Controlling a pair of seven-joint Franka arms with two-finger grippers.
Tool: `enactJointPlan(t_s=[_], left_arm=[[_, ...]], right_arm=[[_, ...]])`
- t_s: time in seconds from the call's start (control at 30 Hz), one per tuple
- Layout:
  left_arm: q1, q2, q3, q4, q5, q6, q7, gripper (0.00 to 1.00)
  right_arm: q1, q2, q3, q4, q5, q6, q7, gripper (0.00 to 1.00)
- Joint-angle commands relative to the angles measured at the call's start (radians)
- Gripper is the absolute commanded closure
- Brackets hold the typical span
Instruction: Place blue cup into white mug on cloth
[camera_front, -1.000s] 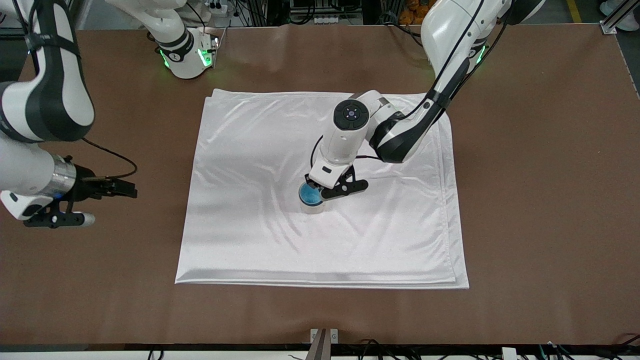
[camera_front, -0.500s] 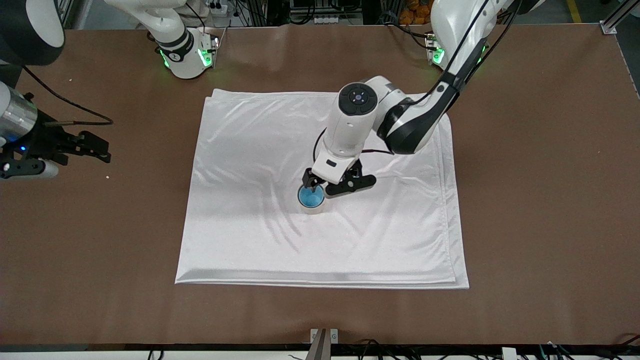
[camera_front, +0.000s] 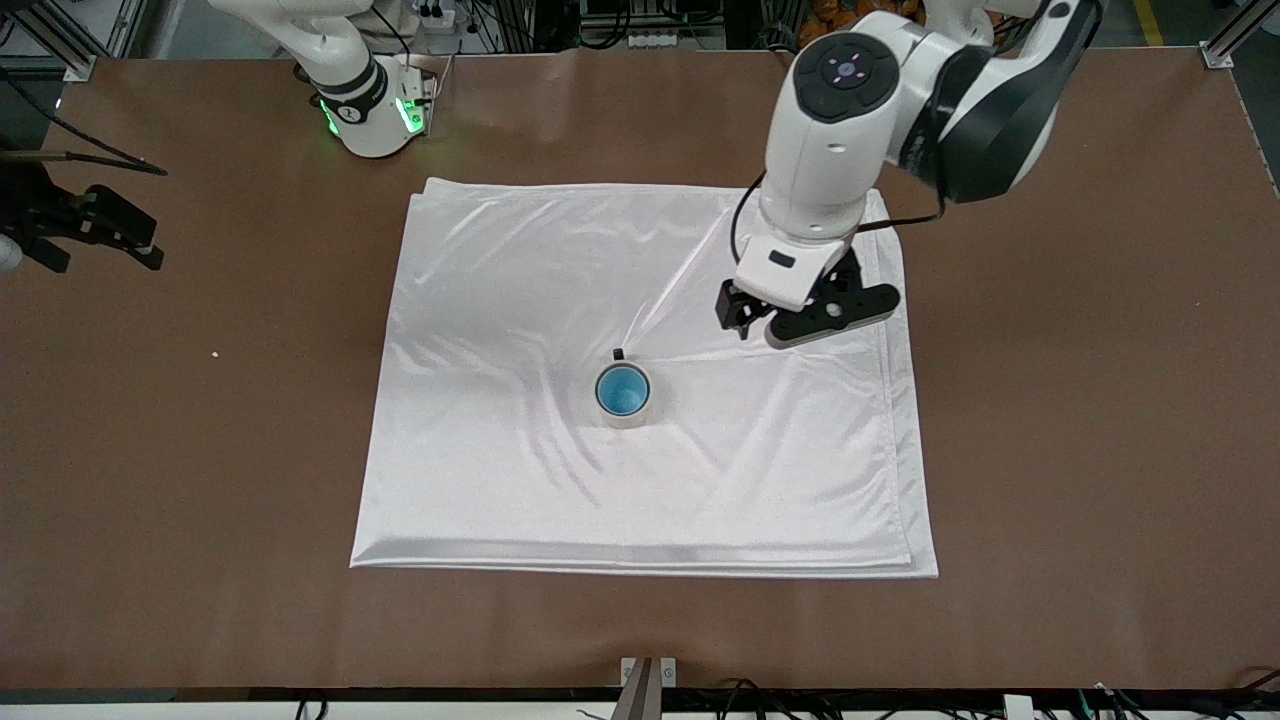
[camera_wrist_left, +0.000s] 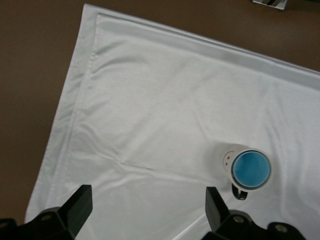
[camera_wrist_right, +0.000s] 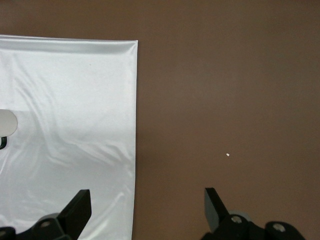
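You're at the tail end: the blue cup (camera_front: 621, 389) already sits nested inside the white mug (camera_front: 630, 411), both upright near the middle of the cloth (camera_front: 500, 470), so the placing step looks done & what's left is prob. just clearing the arms. Left gripper (camera_front: 745, 318) hangs empty over the cloth's portion toward the left arm's end of the table, well apart from the mug; fingers (camera_wrist_left: 80, 204) spread wide, nothing btwn them. Right gripper (camera_front: 95, 235) waits over bare table (camera_front: 200, 450) by the edge at the right arm's end; its fingers (camera_wrist_right: 80, 206) also apart, holding nothing. Next move, as I judge it: retract w/o dragging the fabric, since any snag could tip the pair. Materials: the cloth is shiny, satin-like, white, rectangular, folded in layers w/ doubled edges & soft wrinkles fanning around the mug, likely slippery. The mug is off-white, round, w/ a small black handle (camera_front: 618, 354) pointing toward the robots' edge & tiny dark face marks visible in the left wrist view (camera_wrist_left: 228, 158). The cup is bright blue inside, smooth, its rim sitting just within the mug's rim. Tabletop is matte brown.
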Motion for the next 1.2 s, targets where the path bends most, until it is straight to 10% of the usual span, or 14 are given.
enactJointPlan(t_s=[0.0,0.47,1.17], left_arm=[[0.077,-0.103,-0.008,-0.057,-0.047,-0.078,0.116,0.00],[0.337,-0.301,-0.007,-0.204,-0.166,-0.112,0.479,0.00],[0.450,-0.410,0.002,-0.342,-0.171,-0.017,0.645,0.00]], right_arm=[[0.010,-0.027,-0.009,-0.038,0.022,0.022,-0.003,0.00],[0.009,-0.027,-0.011,-0.044,0.048,0.025,-0.001,0.00],[0.023,-0.027,-0.052,-0.066,0.048,0.021,-0.006,0.00]])
